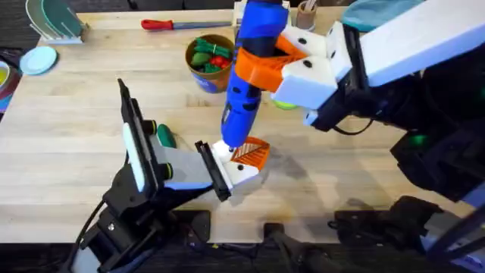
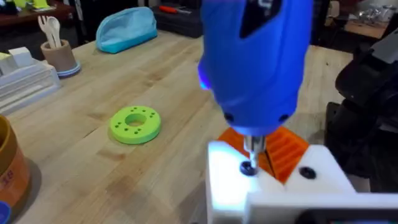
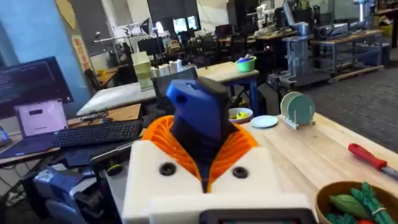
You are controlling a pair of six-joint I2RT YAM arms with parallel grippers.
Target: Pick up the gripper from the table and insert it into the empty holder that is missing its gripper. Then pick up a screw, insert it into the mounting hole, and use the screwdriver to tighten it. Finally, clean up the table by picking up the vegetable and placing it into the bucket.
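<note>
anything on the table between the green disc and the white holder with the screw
No. In the left wrist view, only bare wooden table lies between the green disc and the holder, where the screwdriver bit meets the screw.

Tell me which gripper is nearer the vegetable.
Left. The left gripper is low, just right of the vegetable; the right gripper is higher and farther, holding the screwdriver.

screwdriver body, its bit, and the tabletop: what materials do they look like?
Chunky blue cylindrical screwdriver: looks like moulded plastic, smooth, semi-gloss sheen. Its thin bit: metal, by the silvery shine. Light wooden tabletop: wood planks with visible grain and seams, matte to satin; solid or veneer can't be told.
</note>
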